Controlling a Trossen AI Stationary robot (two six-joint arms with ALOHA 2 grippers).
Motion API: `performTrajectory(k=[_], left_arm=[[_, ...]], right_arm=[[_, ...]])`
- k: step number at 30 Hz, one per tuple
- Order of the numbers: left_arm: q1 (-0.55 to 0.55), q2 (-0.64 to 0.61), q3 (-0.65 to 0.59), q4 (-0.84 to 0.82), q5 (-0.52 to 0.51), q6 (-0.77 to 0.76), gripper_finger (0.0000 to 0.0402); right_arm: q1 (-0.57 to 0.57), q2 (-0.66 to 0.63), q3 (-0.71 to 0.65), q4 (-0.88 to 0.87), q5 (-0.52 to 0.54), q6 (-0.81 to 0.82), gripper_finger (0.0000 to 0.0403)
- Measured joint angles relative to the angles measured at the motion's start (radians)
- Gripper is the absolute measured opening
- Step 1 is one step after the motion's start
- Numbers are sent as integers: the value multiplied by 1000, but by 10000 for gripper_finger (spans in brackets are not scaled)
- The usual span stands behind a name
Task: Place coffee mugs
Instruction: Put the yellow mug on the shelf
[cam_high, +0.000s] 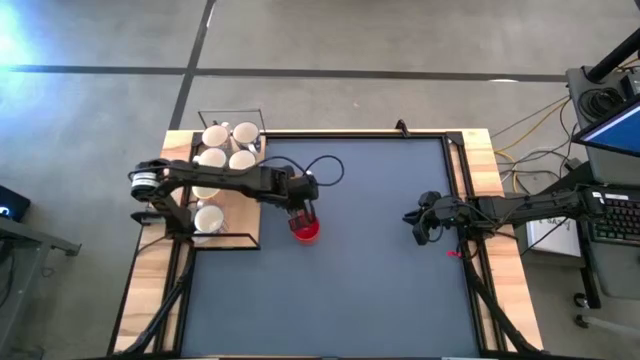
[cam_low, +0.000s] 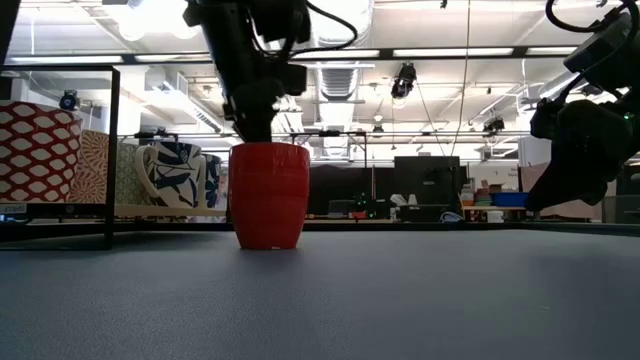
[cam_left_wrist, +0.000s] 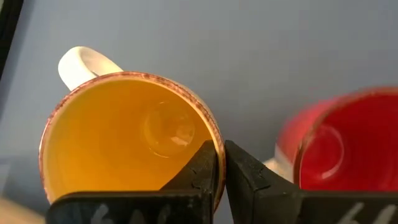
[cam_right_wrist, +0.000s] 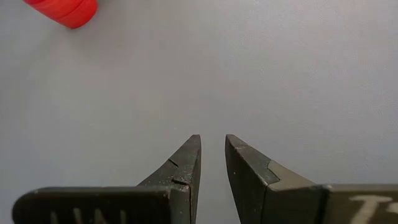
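Note:
An orange mug (cam_left_wrist: 124, 143) with a white handle (cam_left_wrist: 87, 62) stands mouth up under my left gripper (cam_left_wrist: 221, 163), which is shut on its rim near the table's middle (cam_high: 303, 212). A red mug (cam_high: 306, 232) stands right beside it on the near side, and in the low view this red mug (cam_low: 268, 195) hides the orange one. Several white mugs (cam_high: 228, 148) stand on a wooden board (cam_high: 250, 228) at the table's left; one with blue marks (cam_low: 180, 172) shows in the low view. My right gripper (cam_right_wrist: 212, 142) waits by the right edge (cam_high: 420, 222), open by a narrow gap. My left gripper pinches the orange mug's rim (cam_left_wrist: 219, 144) on the side away from the handle, one finger (cam_left_wrist: 200, 171) inside the mug and the other (cam_left_wrist: 245, 177) outside. The fingers come from above, pointing down. The mug hangs or stands upright; whether its base is on the table I cannot tell.
A black wire frame (cam_high: 230, 115) stands around the board with the white mugs. The grey mat (cam_high: 380, 300) lies bare between the red mug and my right gripper and toward the near edge. Cables (cam_high: 325, 170) loop off my left arm.

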Motion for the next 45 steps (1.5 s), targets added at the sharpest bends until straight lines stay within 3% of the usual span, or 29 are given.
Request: performTrajectory(k=[19,33,45], left_arm=[[-24,-384,-21,-388,4,-28,1],[-87,-574,-235,-417,28,62,4],[-87,-619,-352,-413,29,133,5]], right_arm=[[0,0,0,0,0,0,63],[0,0,0,1,0,0,63],[0,0,0,1,0,0,63]])
